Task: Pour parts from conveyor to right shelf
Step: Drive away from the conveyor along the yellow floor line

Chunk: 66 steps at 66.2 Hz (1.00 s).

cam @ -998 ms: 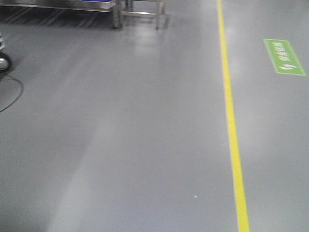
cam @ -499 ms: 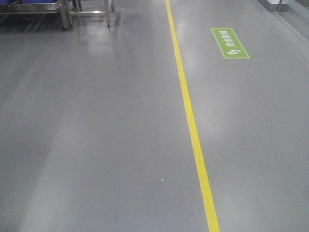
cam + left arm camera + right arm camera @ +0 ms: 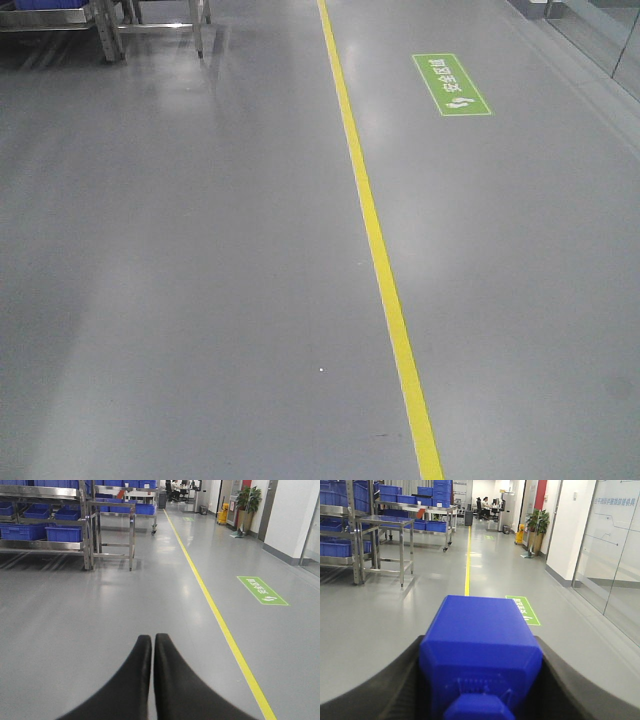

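One blue block in right end effector

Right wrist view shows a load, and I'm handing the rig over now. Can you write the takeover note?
Left gripper: shut, empty.
Right gripper: shut on the blue block.
Conveyor: not in view. Steel racks with blue bins stand ahead on the left; whether one of them is the target is unclear.
Done: block picked up.
Left: reach the right shelf and pour the block out there.
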Available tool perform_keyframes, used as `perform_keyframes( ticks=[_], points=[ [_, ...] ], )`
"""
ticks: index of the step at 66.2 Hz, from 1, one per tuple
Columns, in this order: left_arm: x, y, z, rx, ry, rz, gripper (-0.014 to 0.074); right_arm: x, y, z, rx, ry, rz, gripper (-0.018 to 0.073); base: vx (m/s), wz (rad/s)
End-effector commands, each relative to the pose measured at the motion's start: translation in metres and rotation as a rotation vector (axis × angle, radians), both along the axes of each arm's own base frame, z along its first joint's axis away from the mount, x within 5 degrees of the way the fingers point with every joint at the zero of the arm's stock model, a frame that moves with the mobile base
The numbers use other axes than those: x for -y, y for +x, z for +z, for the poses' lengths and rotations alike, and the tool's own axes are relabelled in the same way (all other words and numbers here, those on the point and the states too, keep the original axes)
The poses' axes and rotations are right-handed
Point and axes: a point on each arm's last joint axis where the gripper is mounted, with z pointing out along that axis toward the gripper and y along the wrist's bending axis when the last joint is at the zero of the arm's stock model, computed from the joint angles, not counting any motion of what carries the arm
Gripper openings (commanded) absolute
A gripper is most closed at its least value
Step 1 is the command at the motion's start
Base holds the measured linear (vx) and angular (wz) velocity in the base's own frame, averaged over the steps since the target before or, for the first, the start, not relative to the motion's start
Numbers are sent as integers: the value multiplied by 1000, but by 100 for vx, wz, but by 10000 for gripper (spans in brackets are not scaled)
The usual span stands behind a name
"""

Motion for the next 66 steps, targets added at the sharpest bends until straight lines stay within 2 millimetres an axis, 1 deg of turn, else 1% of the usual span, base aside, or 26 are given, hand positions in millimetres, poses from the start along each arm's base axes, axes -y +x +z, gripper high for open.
perform_keyframes(
  ticks=[1, 19, 36, 51, 66],
  points=[
    [2, 1, 14, 78, 0, -21, -6, 0, 0, 15, 89, -9, -4, -5, 4, -4],
    [2, 1, 14, 78, 0, -21, -6, 0, 0, 15, 89, -9, -4, -5, 7, -5],
    [2, 1, 14, 78, 0, -21, -6, 0, 0, 15, 89, -9, -4, -5, 19, -13],
    [2, 1, 14, 78, 0, -21, -6, 0, 0, 15, 90, -9, -4, -5, 34, -17],
    [2, 1, 14, 78, 0, -21, -6, 0, 0, 15, 90, -9, -4, -5, 50, -17]
  ],
)
